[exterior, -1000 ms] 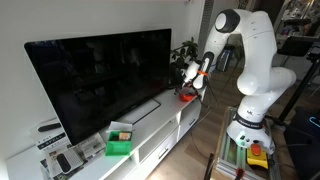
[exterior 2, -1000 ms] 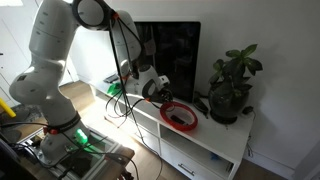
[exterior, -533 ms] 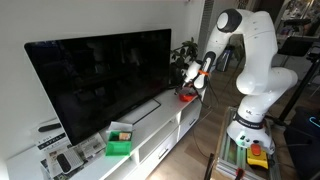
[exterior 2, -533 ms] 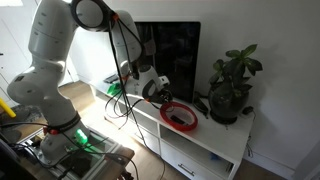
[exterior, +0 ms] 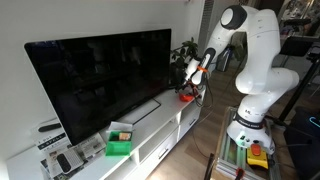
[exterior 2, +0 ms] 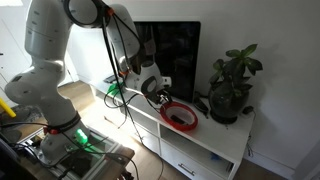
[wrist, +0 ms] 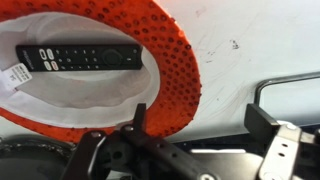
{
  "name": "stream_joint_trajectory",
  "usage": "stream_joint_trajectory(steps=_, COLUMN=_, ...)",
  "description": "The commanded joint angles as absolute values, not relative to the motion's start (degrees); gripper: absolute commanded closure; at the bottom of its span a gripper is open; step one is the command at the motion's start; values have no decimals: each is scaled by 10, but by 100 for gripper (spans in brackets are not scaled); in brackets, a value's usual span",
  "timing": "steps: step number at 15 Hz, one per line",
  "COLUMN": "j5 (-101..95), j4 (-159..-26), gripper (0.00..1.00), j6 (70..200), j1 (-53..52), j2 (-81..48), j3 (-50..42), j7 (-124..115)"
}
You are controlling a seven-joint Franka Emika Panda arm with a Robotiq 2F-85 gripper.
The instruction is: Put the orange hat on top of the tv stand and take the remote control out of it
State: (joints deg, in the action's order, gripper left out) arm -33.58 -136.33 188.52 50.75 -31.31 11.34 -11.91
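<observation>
The orange hat [exterior: 186,97] lies brim-up on one end of the white tv stand [exterior: 165,118], in both exterior views [exterior 2: 180,115]. In the wrist view the hat [wrist: 172,62] shows its white lining, and a black remote control [wrist: 85,57] lies inside it. My gripper [wrist: 200,115] is open and empty. It hovers above the stand top [wrist: 250,45] at the hat's rim, with one finger by the brim. It shows beside the hat in both exterior views [exterior: 190,80] [exterior 2: 158,90].
A large black TV [exterior: 100,75] stands on the cabinet behind the hat. A potted plant [exterior 2: 232,85] sits at the stand's end, close to the hat. A green box [exterior: 120,140] and small devices [exterior: 60,160] lie at the other end.
The arm has shifted slightly, lifting a little near the hat. The hat and remote have not moved.
</observation>
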Motion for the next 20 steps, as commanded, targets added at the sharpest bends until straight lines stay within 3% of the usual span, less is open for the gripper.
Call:
stream_joint_trajectory(steps=1, j5=-292, j4=-1381, gripper=0, j6=1826, j1=572, j2=-268, j3=172, j7=-174)
stream_joint_trajectory(steps=6, j5=-224, j4=-1328, gripper=0, j6=1725, j1=597, j2=-278, j3=180, j7=-222)
stream_joint_trajectory(steps=12, j5=64, j4=-1272, gripper=0, j6=1673, j1=524, j2=-309, j3=130, j7=-116)
stream_joint_trajectory(steps=20, j5=145, j4=-1186, gripper=0, j6=1610, j1=360, j2=-379, j3=-41, j7=-149)
